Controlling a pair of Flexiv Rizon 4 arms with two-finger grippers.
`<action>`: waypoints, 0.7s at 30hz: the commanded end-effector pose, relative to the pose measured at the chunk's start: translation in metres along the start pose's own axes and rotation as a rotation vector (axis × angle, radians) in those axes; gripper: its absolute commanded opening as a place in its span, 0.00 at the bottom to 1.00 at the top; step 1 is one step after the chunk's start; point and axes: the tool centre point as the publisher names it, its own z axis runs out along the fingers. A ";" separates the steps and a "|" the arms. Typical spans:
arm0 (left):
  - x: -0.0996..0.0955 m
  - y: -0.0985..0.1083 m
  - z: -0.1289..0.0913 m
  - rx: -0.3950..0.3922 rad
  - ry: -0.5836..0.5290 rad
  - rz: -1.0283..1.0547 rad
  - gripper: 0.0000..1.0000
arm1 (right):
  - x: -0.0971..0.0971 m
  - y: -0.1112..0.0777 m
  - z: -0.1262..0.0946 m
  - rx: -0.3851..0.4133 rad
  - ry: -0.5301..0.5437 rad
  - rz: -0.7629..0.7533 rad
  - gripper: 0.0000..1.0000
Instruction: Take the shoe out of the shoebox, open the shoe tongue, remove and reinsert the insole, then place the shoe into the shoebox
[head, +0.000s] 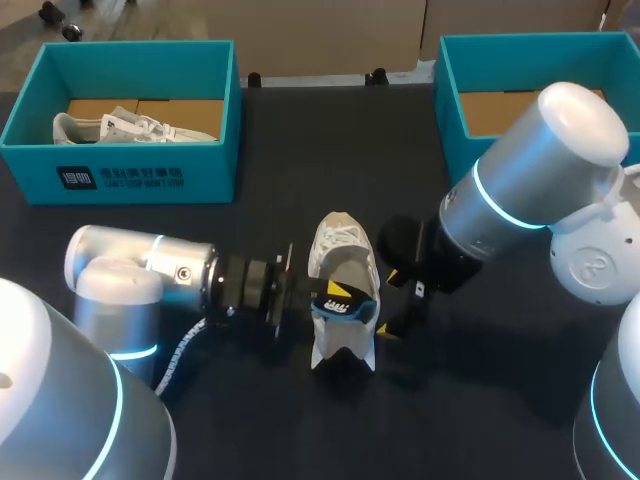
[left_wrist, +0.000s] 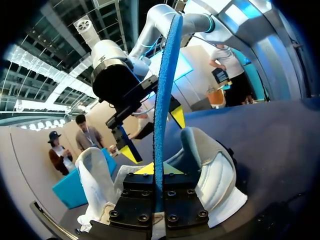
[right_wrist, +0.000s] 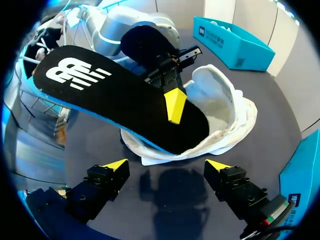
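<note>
A white shoe (head: 340, 255) lies on the dark table's middle, its opening turned up. My left gripper (head: 335, 297) is shut on the insole (right_wrist: 120, 100), black on top and blue beneath, and holds it lifted and tilted over the shoe's opening (right_wrist: 225, 112). In the left wrist view the insole (left_wrist: 162, 95) stands edge-on out of my left gripper (left_wrist: 157, 172), with the shoe (left_wrist: 215, 170) under and beside it. My right gripper (head: 388, 303) stands open just right of the shoe. In its own view my right gripper (right_wrist: 165, 167) is short of the shoe and touches nothing.
A teal shoebox (head: 120, 175) at the back left holds another white shoe (head: 130, 127). A second teal shoebox (head: 455, 100) stands at the back right, partly behind my right arm. The first box (right_wrist: 235, 42) also shows beyond the shoe in the right wrist view.
</note>
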 end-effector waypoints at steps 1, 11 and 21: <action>-0.001 0.003 0.002 -0.003 -0.007 -0.003 0.00 | 0.001 0.000 0.000 0.001 -0.002 0.000 1.00; 0.001 -0.015 -0.001 0.019 -0.005 -0.002 0.11 | 0.001 0.000 0.000 0.001 -0.002 0.000 1.00; 0.005 -0.032 -0.002 0.046 0.001 0.020 0.23 | 0.001 0.000 0.000 0.001 -0.002 0.000 1.00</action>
